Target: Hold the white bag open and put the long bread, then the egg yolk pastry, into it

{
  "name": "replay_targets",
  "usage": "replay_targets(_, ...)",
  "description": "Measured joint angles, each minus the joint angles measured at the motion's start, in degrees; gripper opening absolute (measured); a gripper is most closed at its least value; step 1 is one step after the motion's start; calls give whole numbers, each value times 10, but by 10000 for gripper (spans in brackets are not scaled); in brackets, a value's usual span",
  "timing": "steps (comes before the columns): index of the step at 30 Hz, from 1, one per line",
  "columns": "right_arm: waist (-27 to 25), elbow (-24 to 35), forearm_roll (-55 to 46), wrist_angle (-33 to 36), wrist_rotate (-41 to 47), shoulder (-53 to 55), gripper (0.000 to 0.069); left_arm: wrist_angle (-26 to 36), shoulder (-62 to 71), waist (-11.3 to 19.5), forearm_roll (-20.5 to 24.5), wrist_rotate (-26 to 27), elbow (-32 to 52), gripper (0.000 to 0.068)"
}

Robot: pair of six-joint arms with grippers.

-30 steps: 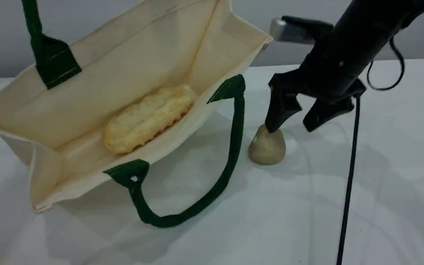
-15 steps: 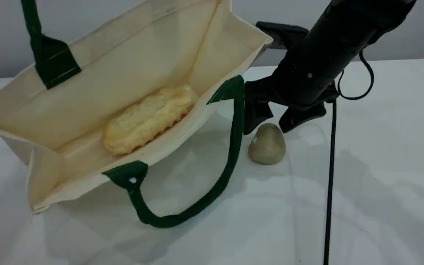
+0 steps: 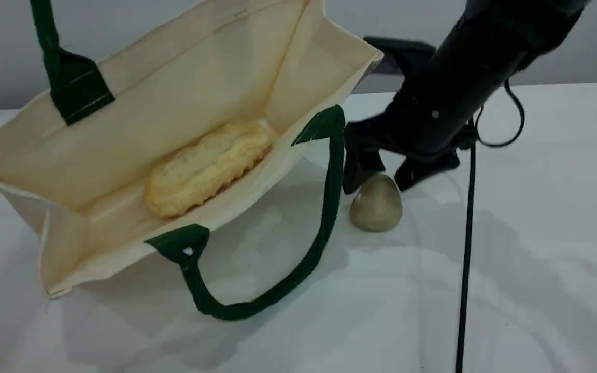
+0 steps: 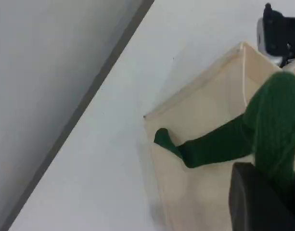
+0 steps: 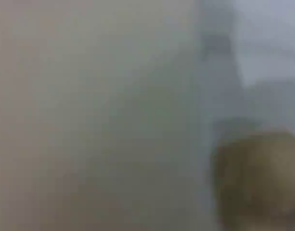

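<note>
Where the white bag [image 3: 174, 98] lies tipped on its side on the table [image 3: 537, 269], I see its mouth gaping toward the camera, and the long bread [image 3: 208, 166] rests inside on the lower wall. Through the left wrist view, my left gripper [image 4: 262, 202] is pinched tight on the bag's upper green handle [image 4: 219, 144], which runs up out of the top of the scene view. The other handle [image 3: 324, 223] loops loose on the tabletop in front of the bag. Just right of that loop the egg yolk pastry [image 3: 376, 207] sits on the table, outside the bag. My right gripper [image 3: 376, 185] hangs low over it with its jaws wide, one finger on either side of the pastry's top; I cannot tell whether they touch it. My right wrist view is a blur, with only a tan shape at lower right.
</note>
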Motion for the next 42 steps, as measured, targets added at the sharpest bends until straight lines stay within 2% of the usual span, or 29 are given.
replay_targets(6,0,0,9,-4,0,21,591,0,0,0,0,0,0,80)
replay_targets(9,-1,0,10,-3,0,21,568,0,0,0,0,0,0,80)
replay_targets(12,-1,0,10,-3,1,21,493,0,0,0,0,0,0,80)
replay_targets(17,-1,0,12,3,1,21,282,0,0,0,0,0,0,80)
replay_targets(19,0,0,12,5,1,21,230,0,0,0,0,0,0,80)
replay_targets(23,-1,0,11,5,1,21,225,0,0,0,0,0,0,80)
replay_targets(29,-13,0,-50,11,6,13,225,0,0,0,0,0,0,80)
replay_targets(33,-52,1,-69,17,46,-4,221,0,0,0,0,0,0,80)
replay_targets(42,-158,0,-63,91,48,-73,216,0,0,0,1,1,0,80)
